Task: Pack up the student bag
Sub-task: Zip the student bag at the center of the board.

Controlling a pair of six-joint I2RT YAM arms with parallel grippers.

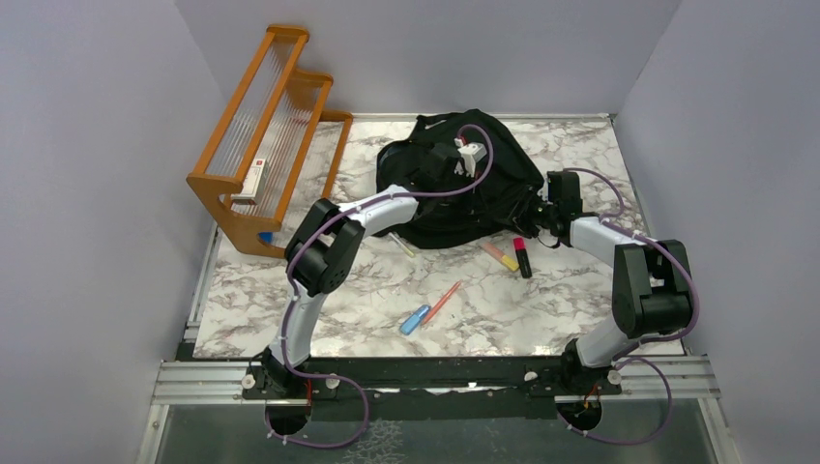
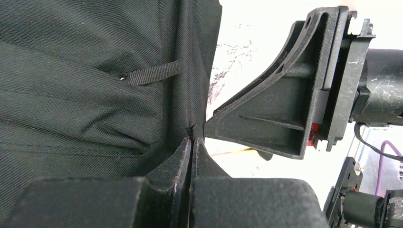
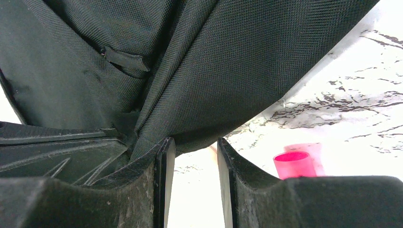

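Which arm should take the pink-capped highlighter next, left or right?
Right. The right gripper is open beside the student bag edge, and the pink-capped highlighter lies close by it. The left gripper is shut on the bag fabric, so it is likely busy holding it.

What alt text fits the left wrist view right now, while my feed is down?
The left gripper has its jaws shut on a fold at the edge of the black student bag, which fills the left of the view. The right gripper points in from the right, above the pale table.
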